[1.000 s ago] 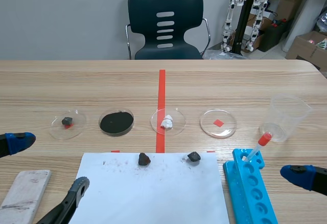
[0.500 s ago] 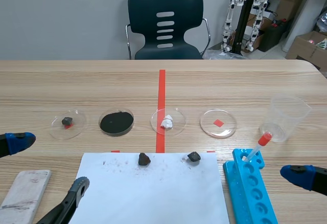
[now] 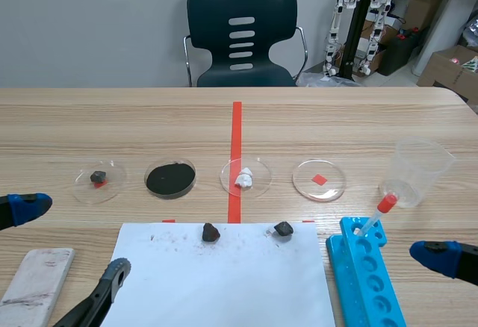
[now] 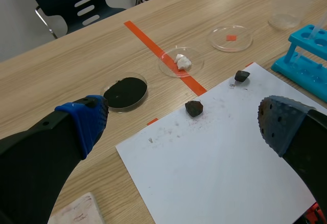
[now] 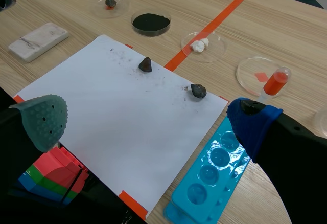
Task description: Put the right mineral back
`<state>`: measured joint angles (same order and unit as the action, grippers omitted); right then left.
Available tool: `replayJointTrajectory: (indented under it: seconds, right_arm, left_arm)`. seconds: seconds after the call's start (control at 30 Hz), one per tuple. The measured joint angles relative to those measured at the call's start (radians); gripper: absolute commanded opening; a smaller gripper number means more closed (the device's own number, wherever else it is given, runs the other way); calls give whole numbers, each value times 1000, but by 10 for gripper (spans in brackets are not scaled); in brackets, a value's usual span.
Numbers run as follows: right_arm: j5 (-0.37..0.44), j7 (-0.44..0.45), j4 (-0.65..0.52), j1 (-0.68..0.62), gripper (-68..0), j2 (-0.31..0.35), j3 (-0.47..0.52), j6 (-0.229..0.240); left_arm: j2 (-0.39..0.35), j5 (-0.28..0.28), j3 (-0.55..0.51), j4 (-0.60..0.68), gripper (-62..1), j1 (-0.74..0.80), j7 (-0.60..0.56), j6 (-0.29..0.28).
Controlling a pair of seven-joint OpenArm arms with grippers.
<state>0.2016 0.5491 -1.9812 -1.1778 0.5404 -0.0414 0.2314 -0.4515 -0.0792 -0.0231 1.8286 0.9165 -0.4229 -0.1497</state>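
Scanning scene view first: found right mineral [image 3: 283, 228] on far edge of paper sheet [image 3: 224, 290], apart from left mineral [image 3: 210, 231], untouched, just short of empty dish [image 3: 330, 186] marked with red square. Counted three more dishes in same row: rock dish [image 3: 84, 185], black powder dish [image 3: 194, 178], white lump dish [image 3: 259, 172]. Also noted clear cup [image 3: 423, 166] far right, blue rack [image 3: 370, 282] with red-capped dropper [image 3: 377, 213] stuck in it beside sheet, stone slab [image 3: 33, 286] off sheet's other side.

Switching to left wrist view: seeing left gripper [image 4: 182, 127] spread wide, gripping nothing, hanging over sheet. Seeing right mineral ahead of it, past left mineral, clear of both fingers.

Moving to right wrist view: seeing right gripper [image 5: 148, 121] likewise spread wide, clamping nothing, hanging over sheet's near part and rack. Seeing right mineral ahead, nearer than left mineral, touched by nothing. Seeing empty dish further ahead, just beyond rack's far end.
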Motion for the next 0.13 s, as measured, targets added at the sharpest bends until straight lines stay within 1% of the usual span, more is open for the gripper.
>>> replayJointTrajectory:
  seconds: [0.13]
  right_arm:
    - [0,0,0,0,4,0,0,0]
  left_arm:
    - [0,0,0,0,6,0,0,0]
